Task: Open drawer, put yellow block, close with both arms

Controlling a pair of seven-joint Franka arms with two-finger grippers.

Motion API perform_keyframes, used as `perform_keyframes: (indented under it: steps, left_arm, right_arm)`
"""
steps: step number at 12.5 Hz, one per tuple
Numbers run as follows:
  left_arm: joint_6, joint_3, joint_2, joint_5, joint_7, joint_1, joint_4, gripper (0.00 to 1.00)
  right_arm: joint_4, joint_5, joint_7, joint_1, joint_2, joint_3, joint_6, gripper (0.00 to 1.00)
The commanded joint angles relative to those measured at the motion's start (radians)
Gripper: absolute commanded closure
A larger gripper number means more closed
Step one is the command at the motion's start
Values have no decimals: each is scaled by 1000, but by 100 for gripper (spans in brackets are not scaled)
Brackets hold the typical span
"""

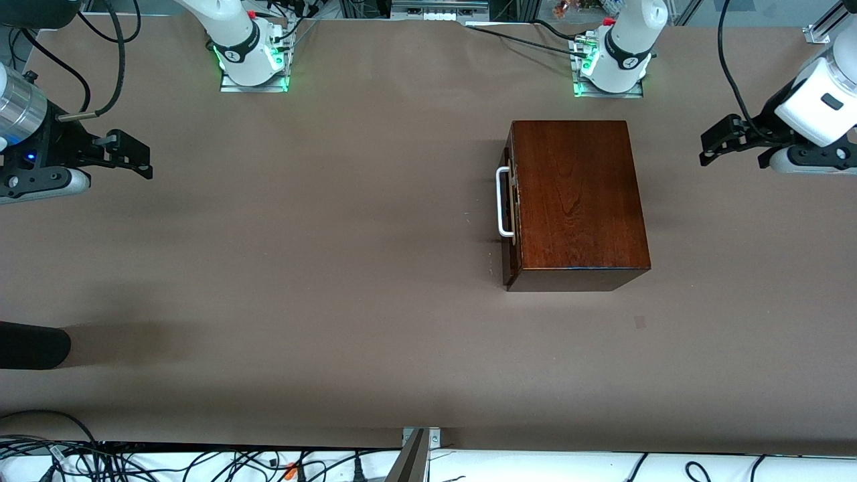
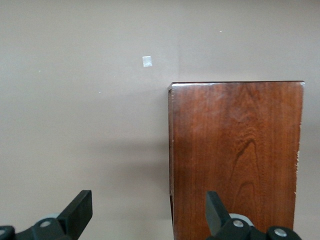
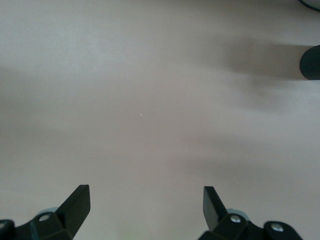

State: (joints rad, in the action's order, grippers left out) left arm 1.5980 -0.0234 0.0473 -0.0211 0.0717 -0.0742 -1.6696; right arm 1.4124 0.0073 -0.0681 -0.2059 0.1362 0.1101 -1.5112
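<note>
The dark mahogany box (image 1: 579, 201) stands on the brown table toward the left arm's end. Its drawer (image 1: 512, 258) is pushed in, with the white U-shaped handle (image 1: 503, 202) facing the right arm's end. The yellow block is out of view in every frame. My left gripper (image 1: 731, 148) hangs open and empty above the table beside the box, at the left arm's end; its wrist view (image 2: 149, 205) shows the box top (image 2: 235, 155) under one finger. My right gripper (image 1: 130, 155) is open and empty over bare table at the right arm's end, also in its wrist view (image 3: 146, 202).
A black rounded object (image 1: 33, 345) juts in at the table's edge at the right arm's end, nearer the front camera; it also shows in the right wrist view (image 3: 311, 62). A small pale patch (image 1: 640, 322) marks the table near the box. Cables lie along the front edge.
</note>
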Motion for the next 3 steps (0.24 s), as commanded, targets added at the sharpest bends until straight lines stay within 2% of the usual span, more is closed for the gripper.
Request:
perform_keyframes:
  steps: [1, 3]
  left_arm:
    - [25, -18, 32, -8, 11, -16, -39, 0]
    - [25, -18, 31, -6, 10, -16, -36, 0]
  right_arm:
    - [-1, 16, 13, 11, -13, -4, 16, 0]
    - [-1, 16, 13, 11, -12, -4, 16, 0]
